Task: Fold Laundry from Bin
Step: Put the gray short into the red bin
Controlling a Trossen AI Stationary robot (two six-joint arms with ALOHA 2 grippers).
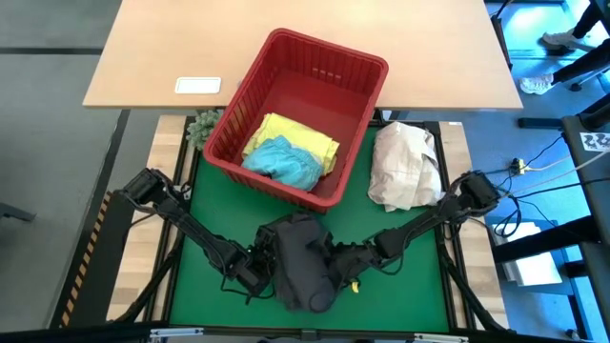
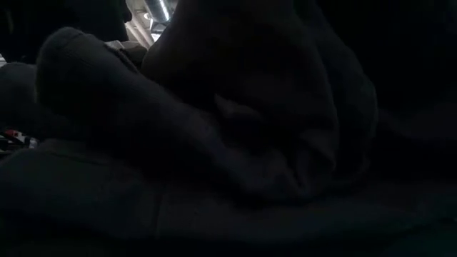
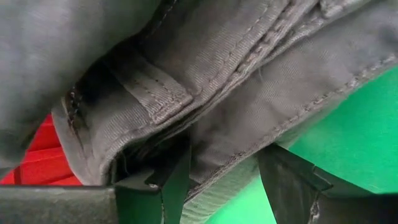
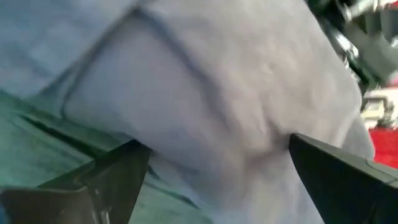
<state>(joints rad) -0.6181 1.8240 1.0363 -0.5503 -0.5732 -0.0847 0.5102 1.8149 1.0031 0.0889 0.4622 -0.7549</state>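
A dark green-black garment [image 1: 305, 262] lies heaped on the green mat [image 1: 400, 276] near the table's front edge, and it fills the low view [image 2: 214, 143]. My left gripper [image 1: 255, 272] is at its left side, part open, with a seamed edge of it [image 3: 225, 149] between its fingers. My right gripper [image 1: 351, 259] is at its right side, open wide, with a bulge of the cloth [image 4: 236, 93] just ahead of its fingers [image 4: 217, 143]; I cannot tell whether they touch it. The red bin [image 1: 229, 124] stands behind, holding a yellow garment [image 1: 295, 133] and a turquoise one [image 1: 281, 162]. My left gripper has a thick stitched edge of the dark garment [image 3: 211, 165] between its two parted fingers, more than one layer. The fingers slant down from the table's left. The stitched edge is raised a little above the mat, and the rest of the garment lies heaped on the mat.
A cream-white cloth bundle [image 1: 405, 167] lies on the mat's far right, beside the bin. A small green spiky ball [image 1: 203, 127] sits left of the bin. A wooden table [image 1: 429, 48] with a white card [image 1: 197, 86] stands behind. Bare mat shows at the front right.
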